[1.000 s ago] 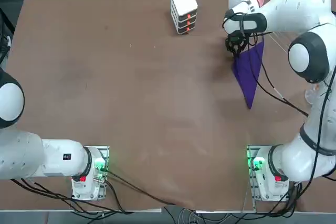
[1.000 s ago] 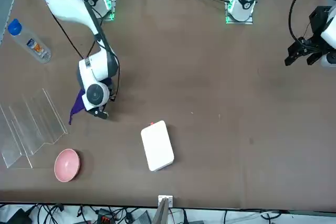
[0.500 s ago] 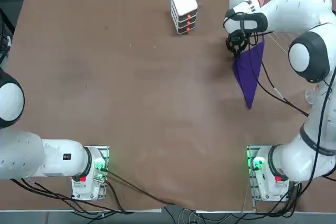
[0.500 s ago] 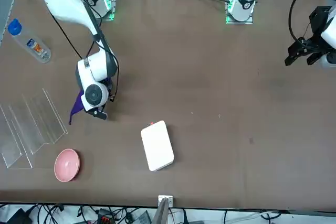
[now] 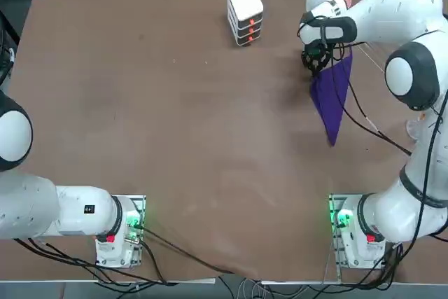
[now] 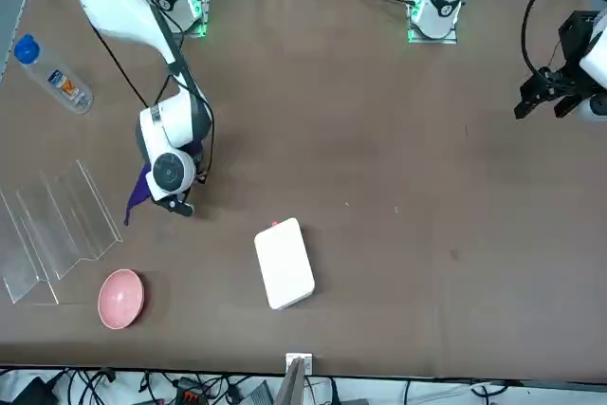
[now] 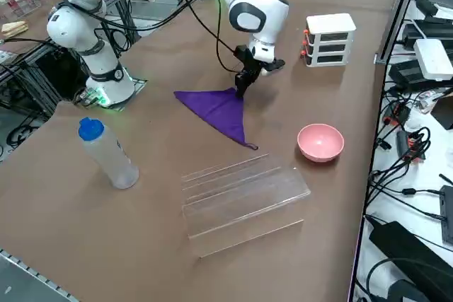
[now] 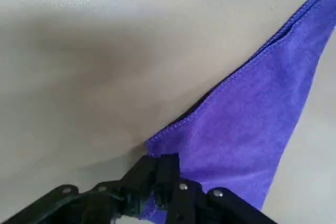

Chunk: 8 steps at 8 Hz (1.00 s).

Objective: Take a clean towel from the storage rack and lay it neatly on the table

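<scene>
The right arm (image 6: 137, 11) is holding still, right jaws pinching the purple towel (image 8: 247, 114) over the table (image 5: 210, 138) (bottle (image 6: 43, 65) label (image 6: 64, 84) unreadable)

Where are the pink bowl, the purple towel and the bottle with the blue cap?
Pink bowl (image 7: 320, 143): right side view, inside of the bowl.
Purple towel (image 8: 252, 114): right wrist view, flat middle.
Bottle (image 7: 112, 158): right side view, clear body.

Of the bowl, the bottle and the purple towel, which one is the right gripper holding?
The purple towel: the right gripper pinches its edge, while the pink bowl and blue-capped bottle stand apart.
</scene>
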Each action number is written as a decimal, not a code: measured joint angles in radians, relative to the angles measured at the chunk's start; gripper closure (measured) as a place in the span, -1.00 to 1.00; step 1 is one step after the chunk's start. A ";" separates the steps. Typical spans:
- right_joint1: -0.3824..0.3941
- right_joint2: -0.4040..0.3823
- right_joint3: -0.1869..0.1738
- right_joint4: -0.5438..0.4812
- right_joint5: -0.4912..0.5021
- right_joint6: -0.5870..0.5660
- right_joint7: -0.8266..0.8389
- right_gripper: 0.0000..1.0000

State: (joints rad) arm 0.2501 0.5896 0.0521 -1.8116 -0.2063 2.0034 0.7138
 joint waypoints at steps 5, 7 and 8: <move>-0.001 -0.001 0.000 0.007 0.000 0.000 -0.016 0.89; -0.003 -0.002 -0.001 0.007 0.000 0.000 -0.024 0.89; -0.004 -0.002 -0.002 0.007 0.000 0.000 -0.025 0.89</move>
State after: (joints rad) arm 0.2457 0.5878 0.0506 -1.8045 -0.2063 2.0033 0.6888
